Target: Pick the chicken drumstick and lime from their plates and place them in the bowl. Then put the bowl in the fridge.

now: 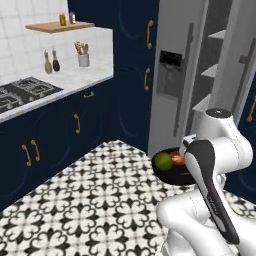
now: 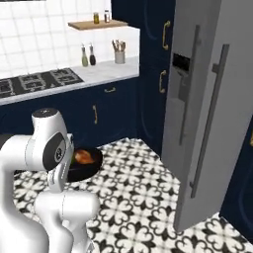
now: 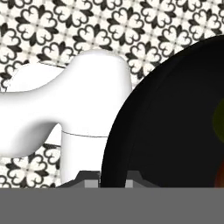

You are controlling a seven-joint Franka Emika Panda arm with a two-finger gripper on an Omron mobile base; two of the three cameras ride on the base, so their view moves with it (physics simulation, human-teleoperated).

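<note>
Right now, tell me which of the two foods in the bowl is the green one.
The lime: round and green, at the left of the black bowl in the left base view. The drumstick beside it is orange-brown.

There was one black bowl (image 1: 172,172), holding one lime (image 1: 162,160) and one chicken drumstick (image 2: 83,157); one fridge (image 2: 197,74); two bottles (image 1: 51,61) on the counter; two jars (image 2: 101,17) on one shelf (image 1: 59,26).

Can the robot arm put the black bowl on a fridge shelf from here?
No, the fridge is still out of the arm's reach, though the fridge door is swung open, its grey shelves show, and nothing stands between them and the bowl with the lime and chicken drumstick inside, carried above the floor.
</note>
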